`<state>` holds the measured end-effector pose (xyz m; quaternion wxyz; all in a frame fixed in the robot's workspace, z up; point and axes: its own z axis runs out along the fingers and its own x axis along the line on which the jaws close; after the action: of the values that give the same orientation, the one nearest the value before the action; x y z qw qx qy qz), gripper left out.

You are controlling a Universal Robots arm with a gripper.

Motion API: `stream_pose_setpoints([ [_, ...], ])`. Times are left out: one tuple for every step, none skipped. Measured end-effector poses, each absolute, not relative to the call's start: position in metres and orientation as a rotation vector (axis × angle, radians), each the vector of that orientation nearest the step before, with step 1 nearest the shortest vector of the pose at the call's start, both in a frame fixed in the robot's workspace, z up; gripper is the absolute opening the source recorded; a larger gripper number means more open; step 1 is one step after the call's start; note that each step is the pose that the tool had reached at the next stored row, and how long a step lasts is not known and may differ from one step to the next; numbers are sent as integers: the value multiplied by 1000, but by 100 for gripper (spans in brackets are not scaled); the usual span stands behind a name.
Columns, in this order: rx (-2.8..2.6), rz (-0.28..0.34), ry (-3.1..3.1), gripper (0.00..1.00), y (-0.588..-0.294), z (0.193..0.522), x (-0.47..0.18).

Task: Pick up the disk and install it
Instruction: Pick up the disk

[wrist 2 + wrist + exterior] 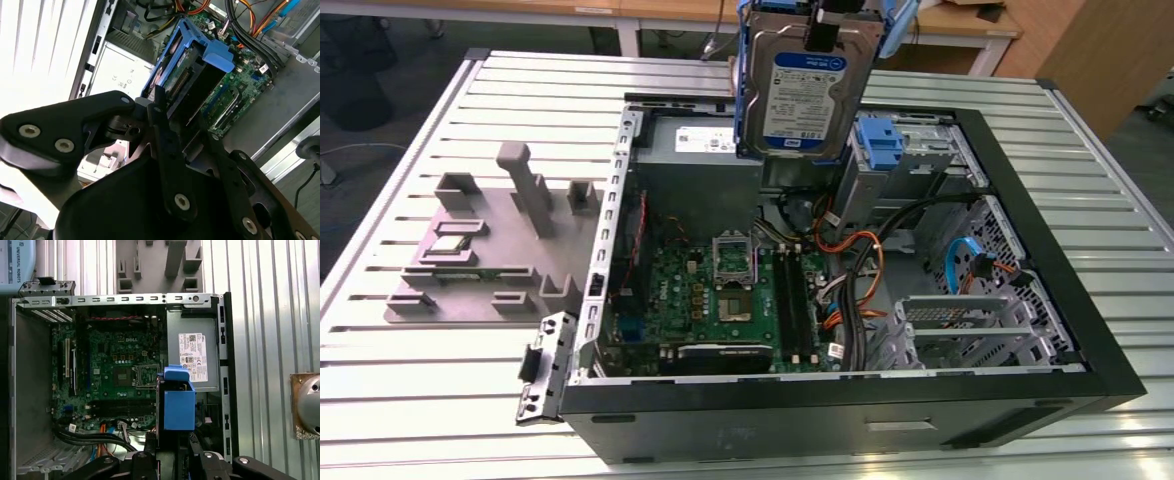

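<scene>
The disk (803, 92), a silver hard drive with a blue-and-white label and a blue plastic frame, hangs upright in the air above the back of the open computer case (1067, 330). My gripper (834, 25) is shut on its top edge. Both wrist views look down past the black fingers (165, 130) along the drive's blue frame (179, 402) to the motherboard (117, 375) below. The disk (187, 70) touches nothing in the case.
Inside the case are a grey power supply with a white sticker (194, 357), a bare blue bracket (881, 138) in the drive bay, orange and black cables (854, 270) and a metal cage (961, 322). A grey fixture (494, 240) with parts lies on the slatted table at the exterior view's left.
</scene>
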<state>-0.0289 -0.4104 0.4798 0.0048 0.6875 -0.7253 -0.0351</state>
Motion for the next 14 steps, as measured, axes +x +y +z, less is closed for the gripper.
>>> stream_pose_setpoints([
  [2153, -110, -2272, 35, -410, 480, -29],
  [2153, -110, -2272, 35, -410, 480, -29],
  [2153, -110, -2272, 35, -411, 480, -29],
  [2153, -110, -2272, 35, -411, 480, -29],
  [2153, -110, -2272, 35, -411, 480, -29],
  [2153, -110, -2272, 35, -411, 480, -29],
  [2153, -110, -2272, 35, -411, 480, -29],
  [2153, -110, -2271, 35, -412, 480, -29],
  [2153, -110, -2271, 35, -413, 480, -29],
  [2153, -110, -2272, 35, -414, 480, -29],
  [2153, -110, -2272, 35, -416, 480, -29],
  [2153, -110, -2272, 35, -417, 480, -29],
  [2153, -110, -2272, 35, -419, 480, -29],
  [2153, -110, -2272, 35, -421, 480, -29],
])
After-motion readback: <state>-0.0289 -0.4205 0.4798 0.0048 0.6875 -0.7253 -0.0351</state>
